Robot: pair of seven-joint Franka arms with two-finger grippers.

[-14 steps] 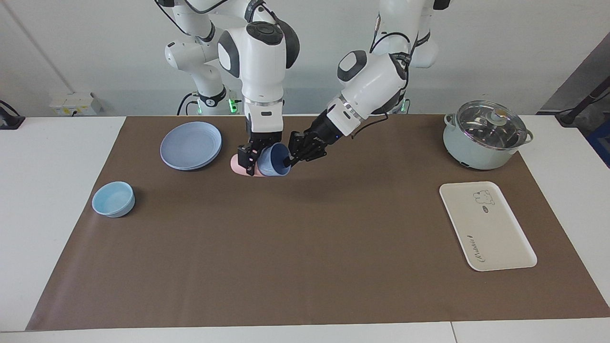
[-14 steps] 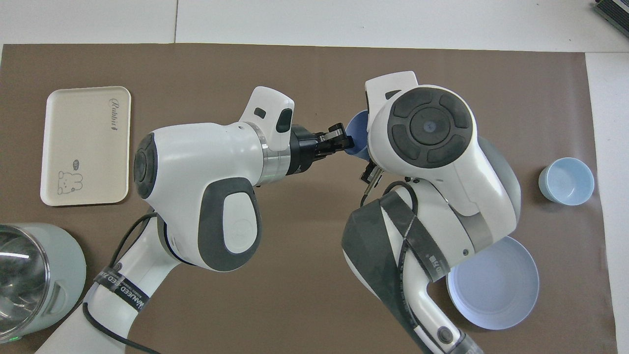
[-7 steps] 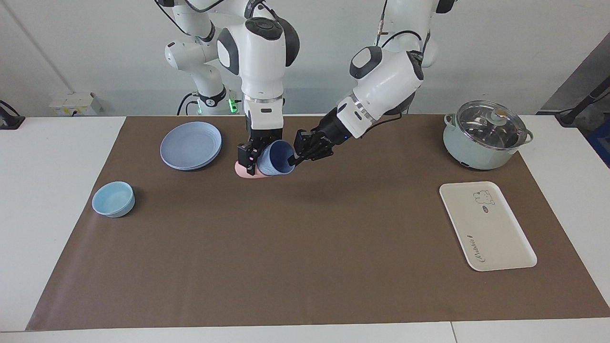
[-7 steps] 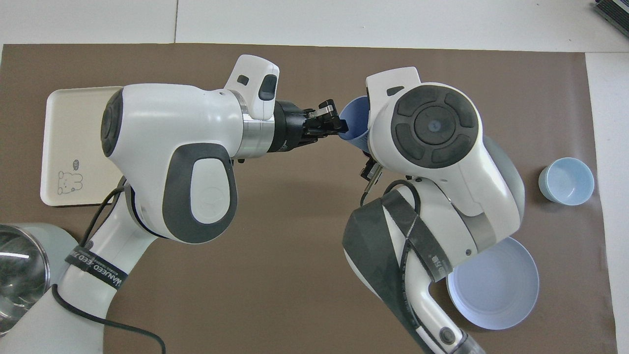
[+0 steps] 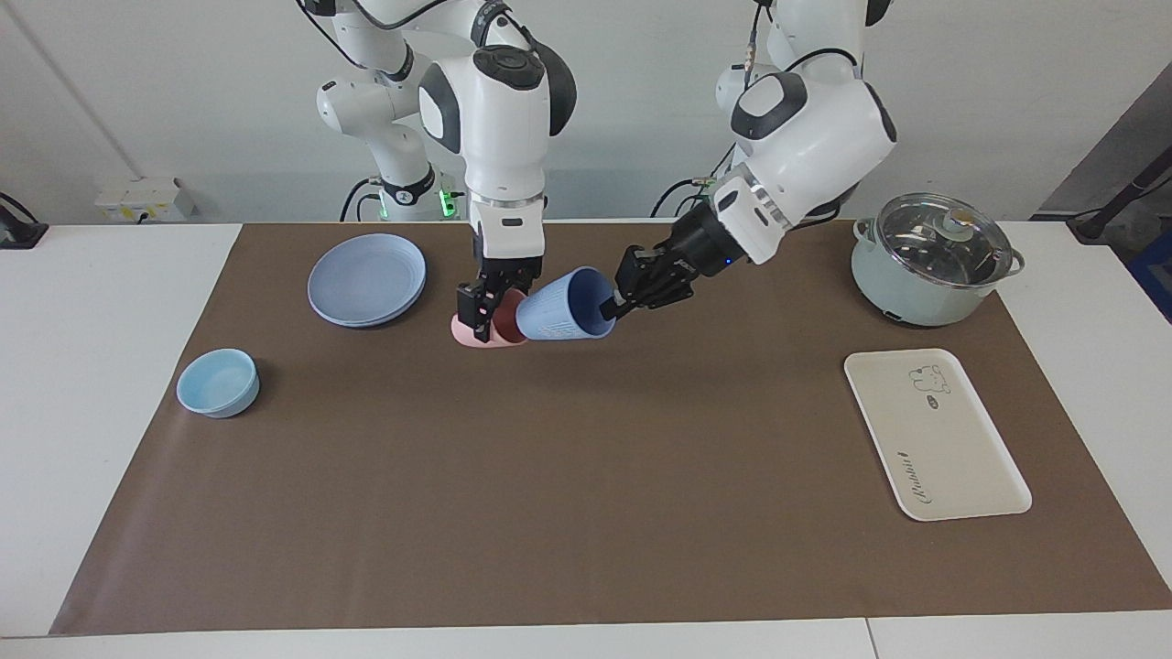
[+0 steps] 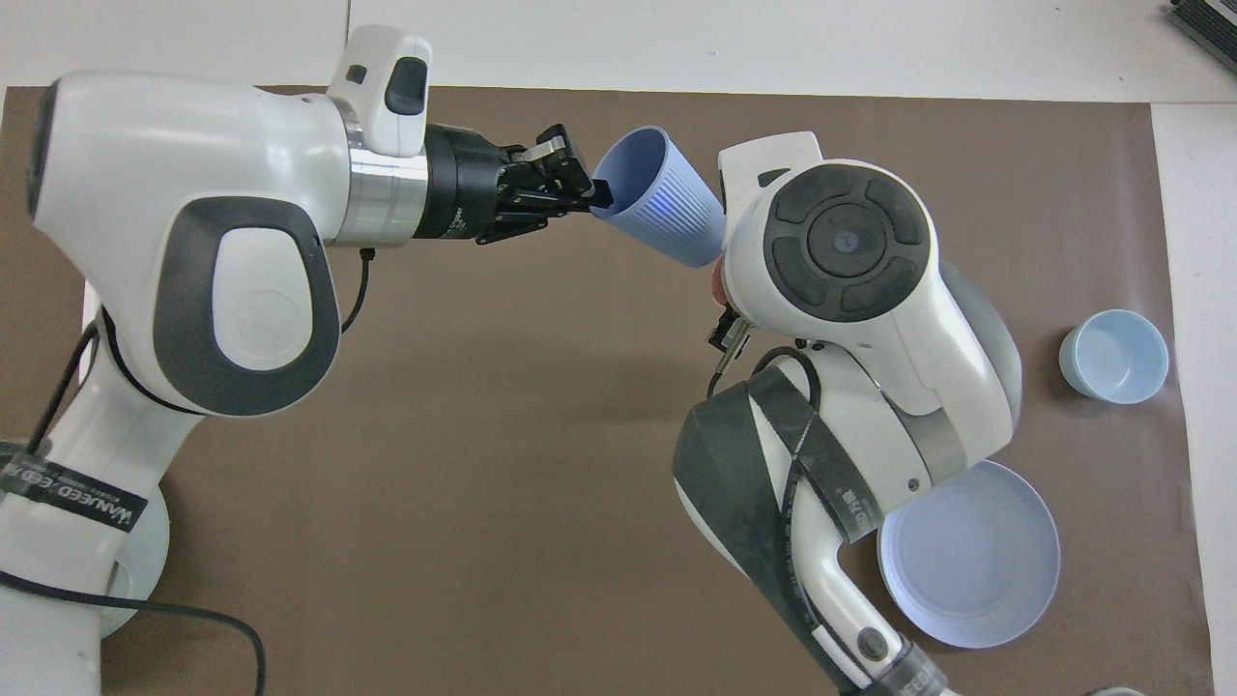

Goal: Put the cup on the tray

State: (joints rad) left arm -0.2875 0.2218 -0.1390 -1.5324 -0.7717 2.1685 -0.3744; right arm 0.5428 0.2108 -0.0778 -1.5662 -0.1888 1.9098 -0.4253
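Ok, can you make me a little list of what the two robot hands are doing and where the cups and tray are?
blue cup: tipped on its side in the air, just pulled clear of the pink cup
left gripper: shut on the blue cup's rim
pink cup: held in the air in the right gripper
right gripper: wide around the pink cup, holding it up
tray: nothing on it, toward the left arm's end of the table
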